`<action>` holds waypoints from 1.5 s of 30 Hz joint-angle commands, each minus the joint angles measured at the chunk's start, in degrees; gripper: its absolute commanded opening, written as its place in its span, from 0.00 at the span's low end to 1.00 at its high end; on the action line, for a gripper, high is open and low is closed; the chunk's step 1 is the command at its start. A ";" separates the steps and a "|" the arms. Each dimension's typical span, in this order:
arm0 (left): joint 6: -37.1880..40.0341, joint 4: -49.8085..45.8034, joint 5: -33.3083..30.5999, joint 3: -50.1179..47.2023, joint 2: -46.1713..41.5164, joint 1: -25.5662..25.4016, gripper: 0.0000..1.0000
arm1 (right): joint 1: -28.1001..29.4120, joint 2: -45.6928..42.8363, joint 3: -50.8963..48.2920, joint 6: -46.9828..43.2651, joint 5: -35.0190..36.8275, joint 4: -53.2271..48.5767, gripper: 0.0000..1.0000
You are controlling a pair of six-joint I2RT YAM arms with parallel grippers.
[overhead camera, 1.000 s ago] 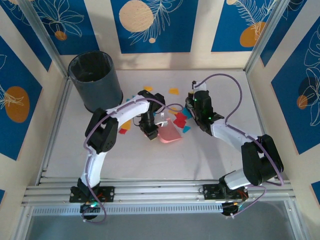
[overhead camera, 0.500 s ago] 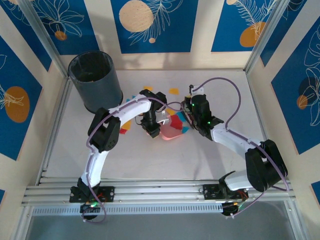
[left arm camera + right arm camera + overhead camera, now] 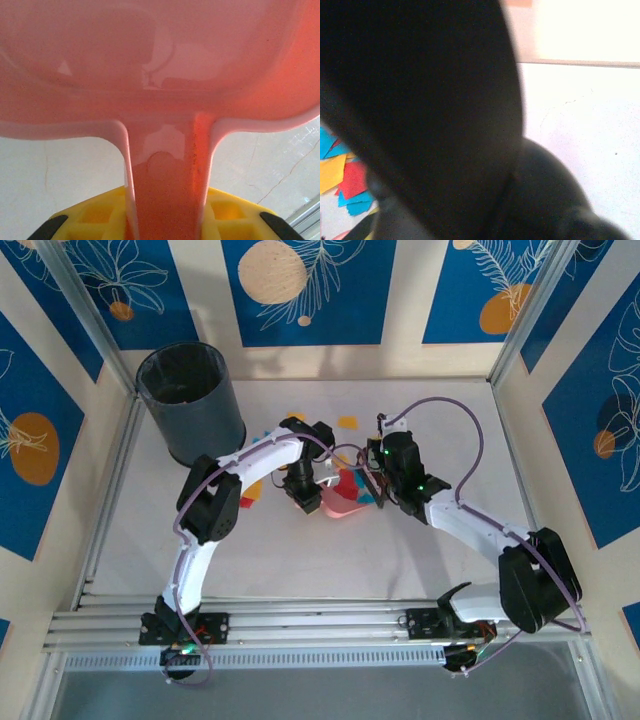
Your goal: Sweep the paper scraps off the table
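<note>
At the centre of the table [image 3: 300, 560], the main cluster of paper scraps [image 3: 352, 483] lies between the two grippers, at the mouth of the pink dustpan [image 3: 338, 506]. The long axis of the dustpan runs left to right. Its handle [image 3: 167, 190] points toward the left gripper [image 3: 308, 497] and its open mouth faces the right gripper [image 3: 378, 486]. From the right gripper, the cluster lies just to the left, toward the pan; red, teal and yellow pieces show at the lower left of the right wrist view [image 3: 345, 175]. The right arm is the nearer one for pushing this cluster.

Stray scraps lie apart from the cluster: an orange piece [image 3: 347, 422] farther toward the back wall, and yellow and red pieces [image 3: 248, 494] on the far side of the left arm, nearer the dark bin [image 3: 190, 400].

The left gripper is clamped on the dustpan handle, with yellow fingers [image 3: 95, 215] on either side of it. The right gripper jaws are drawn together on a dark object [image 3: 445, 100], judged to be the brush.
</note>
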 commanded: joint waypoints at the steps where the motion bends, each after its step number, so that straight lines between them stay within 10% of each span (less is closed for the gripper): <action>1: -0.26 -1.57 -0.12 1.46 1.07 -0.63 0.00 | 1.25 -1.77 -0.40 1.05 -3.65 -2.95 0.00; 13: 2.06 -2.50 1.84 -0.76 -0.46 -0.95 0.00 | 1.77 -5.23 -0.26 0.00 -6.56 -1.19 0.00; 25: 2.80 -0.83 2.68 -7.76 -5.96 -1.03 0.00 | 0.75 -7.38 -2.44 2.57 7.56 -3.23 0.00; 45: -1.71 1.97 -0.66 -8.44 -3.24 -0.84 0.00 | 1.41 1.75 -0.41 4.96 -0.26 -2.59 0.00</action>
